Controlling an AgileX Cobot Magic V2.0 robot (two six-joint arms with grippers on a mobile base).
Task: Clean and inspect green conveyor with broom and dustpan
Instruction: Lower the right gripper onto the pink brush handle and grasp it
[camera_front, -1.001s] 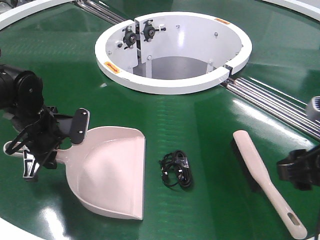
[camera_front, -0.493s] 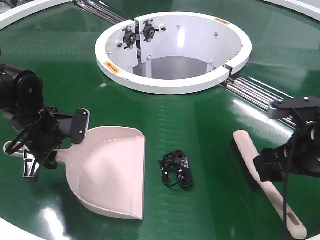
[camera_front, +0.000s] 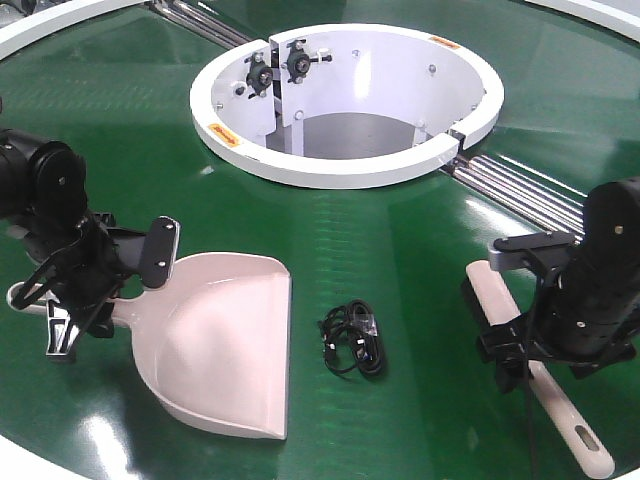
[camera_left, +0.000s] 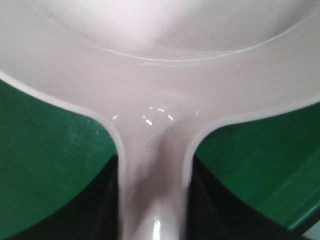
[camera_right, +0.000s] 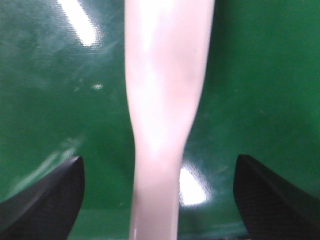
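The pale pink dustpan (camera_front: 225, 345) lies on the green conveyor (camera_front: 400, 230) at the front left, its mouth toward the right. My left gripper (camera_front: 108, 292) is shut on its handle; in the left wrist view the black jaws press both sides of the handle (camera_left: 155, 190). The broom (camera_front: 492, 300) lies at the front right, bristles on its left edge. My right gripper (camera_front: 522, 350) hovers over the broom's handle and is open. In the right wrist view the handle (camera_right: 157, 125) runs between the wide-apart fingertips (camera_right: 50, 200), touching neither.
A small bundle of black cable (camera_front: 353, 338) lies on the belt between dustpan and broom. The white circular central opening (camera_front: 345, 165) stands behind, with steel rollers (camera_front: 530, 195) running out to the right. A white rim (camera_front: 40, 455) bounds the front left.
My right arm has come in from the right edge and now sits over the broom's handle. The left gripper, dustpan, broom and cable have not moved.
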